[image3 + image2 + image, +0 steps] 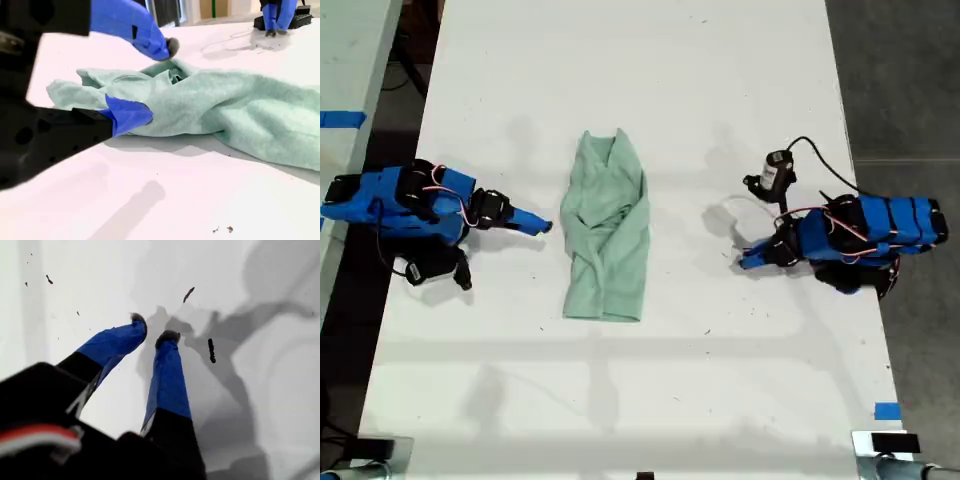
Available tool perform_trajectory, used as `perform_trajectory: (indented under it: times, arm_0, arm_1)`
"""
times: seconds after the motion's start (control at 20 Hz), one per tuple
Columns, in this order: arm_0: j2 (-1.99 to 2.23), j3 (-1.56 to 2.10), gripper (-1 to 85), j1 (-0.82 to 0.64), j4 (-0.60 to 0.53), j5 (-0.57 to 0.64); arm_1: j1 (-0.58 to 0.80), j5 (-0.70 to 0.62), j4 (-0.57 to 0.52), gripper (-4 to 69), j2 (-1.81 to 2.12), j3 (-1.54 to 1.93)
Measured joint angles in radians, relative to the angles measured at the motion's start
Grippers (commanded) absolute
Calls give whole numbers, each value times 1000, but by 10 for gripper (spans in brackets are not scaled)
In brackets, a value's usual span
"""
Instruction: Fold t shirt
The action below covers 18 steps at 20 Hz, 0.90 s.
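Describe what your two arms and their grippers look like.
Both arms have bright blue bodies with black joints and red, white and black wiring. My first gripper has two blue-taped fingers with dark tips on a black base. My second gripper matches: blue tape on black parts, one grey rounded tip. A small black camera on a black cable rides one arm.

A white table (650, 400) carries small dark specks (211, 350), with blue tape (886, 411) near its edge at the exterior view's lower right and more tape (342, 119) at the left.
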Motion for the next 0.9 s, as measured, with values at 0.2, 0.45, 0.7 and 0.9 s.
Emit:
perform_trajectory:
  times: [0.2, 0.45, 0.7, 0.9]
  arm_0:
    - [0, 0, 81, -49, 0, 0]
    - [5, 0, -3, -118, 0, -28]
    - [8, 0, -3, -206, 0, -38]
    - [8, 0, -3, -242, 0, -38]
  arm_1:
    - [0, 0, 0, 66, 0, 0]
    - [0, 2, 0, 54, 0, 0]
    - [123, 321, 0, 16, 0, 0]
    - [230, 388, 0, 8, 5, 2]
